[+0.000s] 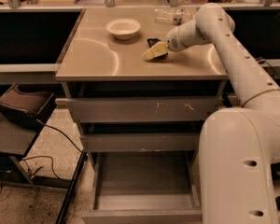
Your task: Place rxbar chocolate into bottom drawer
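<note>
The rxbar chocolate (152,42) is a small dark bar on the counter top, just right of the white bowl (123,28); both its ends show, on either side of the gripper's fingers. My gripper (154,52) has pale yellow fingers and sits low on the counter right at the bar, reaching in from the right. The bottom drawer (144,203) is pulled out at the foot of the cabinet, a grey tray with nothing showing in it.
A clear plastic bottle (170,16) lies at the back of the counter. Two shallower grey drawers (144,111) stand slightly out above the bottom one. A low side table with a dark pouch (22,107) and cables is at the left. My white arm fills the right side.
</note>
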Robot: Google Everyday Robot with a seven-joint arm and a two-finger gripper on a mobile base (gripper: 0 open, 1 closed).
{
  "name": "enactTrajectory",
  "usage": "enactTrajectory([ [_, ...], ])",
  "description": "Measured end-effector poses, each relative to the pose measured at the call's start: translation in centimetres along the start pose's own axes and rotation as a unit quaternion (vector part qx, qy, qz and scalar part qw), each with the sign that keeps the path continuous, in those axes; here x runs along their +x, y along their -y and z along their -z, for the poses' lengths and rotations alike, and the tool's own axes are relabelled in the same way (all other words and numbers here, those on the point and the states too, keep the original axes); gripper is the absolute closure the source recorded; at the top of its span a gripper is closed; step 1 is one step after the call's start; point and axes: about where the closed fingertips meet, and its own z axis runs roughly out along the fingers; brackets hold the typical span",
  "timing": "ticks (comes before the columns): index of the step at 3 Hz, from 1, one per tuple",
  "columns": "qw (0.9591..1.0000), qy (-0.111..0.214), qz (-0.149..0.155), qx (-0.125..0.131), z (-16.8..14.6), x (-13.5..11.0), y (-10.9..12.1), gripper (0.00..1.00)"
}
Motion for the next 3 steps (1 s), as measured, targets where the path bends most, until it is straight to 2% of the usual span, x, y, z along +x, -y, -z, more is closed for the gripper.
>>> enactTrajectory([
  [1,1.0000,0.000,0.000,0.000,0.00,0.00,0.00,0.89],
  [2,1.0000,0.000,0.000,0.000,-0.03,0.01,-0.01,1.00],
  [3,1.0000,0.000,0.000,0.000,-0.02,-0.01,-0.01,1.00],
])
